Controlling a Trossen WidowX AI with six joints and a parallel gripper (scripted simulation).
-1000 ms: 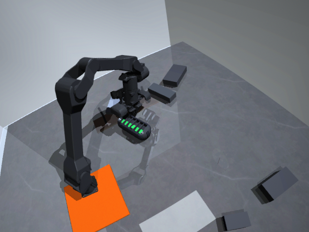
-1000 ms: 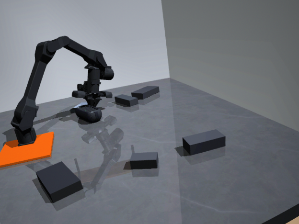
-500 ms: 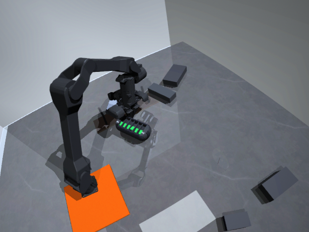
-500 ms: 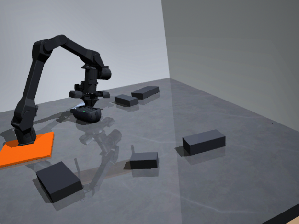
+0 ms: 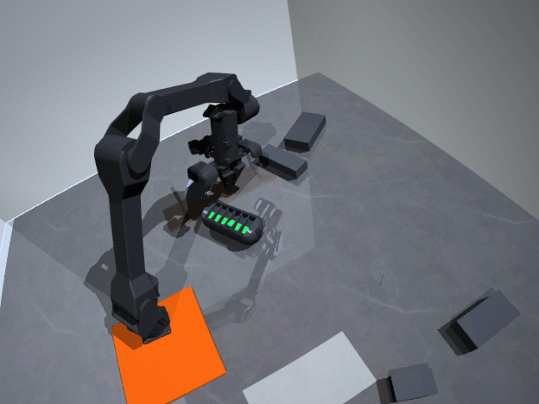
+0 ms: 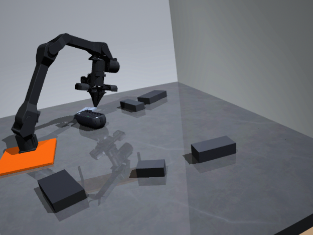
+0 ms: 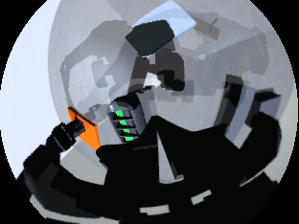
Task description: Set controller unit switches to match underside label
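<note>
The dark grey controller unit [image 5: 229, 219] [image 6: 91, 120] [image 7: 139, 117] sits on its base on the bench, its row of switches facing up. In the top view all six switches show green ends along one side and dark ends along the other. In the exterior view no green shows on the row. Which ends are pressed down I cannot tell for sure. The label underneath is hidden. My gripper [image 5: 230, 190] [image 6: 95, 106] is shut and empty, pointing down, above and just behind the unit, not touching it.
Two dark blocks [image 5: 304, 130] [image 6: 132, 105] lie behind and right of the unit. Other blocks [image 5: 490, 319] [image 6: 150, 167] lie toward the front and right. An orange plate [image 5: 182, 356] [image 6: 42, 161] lies under the arm's base. A pale panel [image 6: 87, 109] [image 7: 184, 21] lies behind the unit.
</note>
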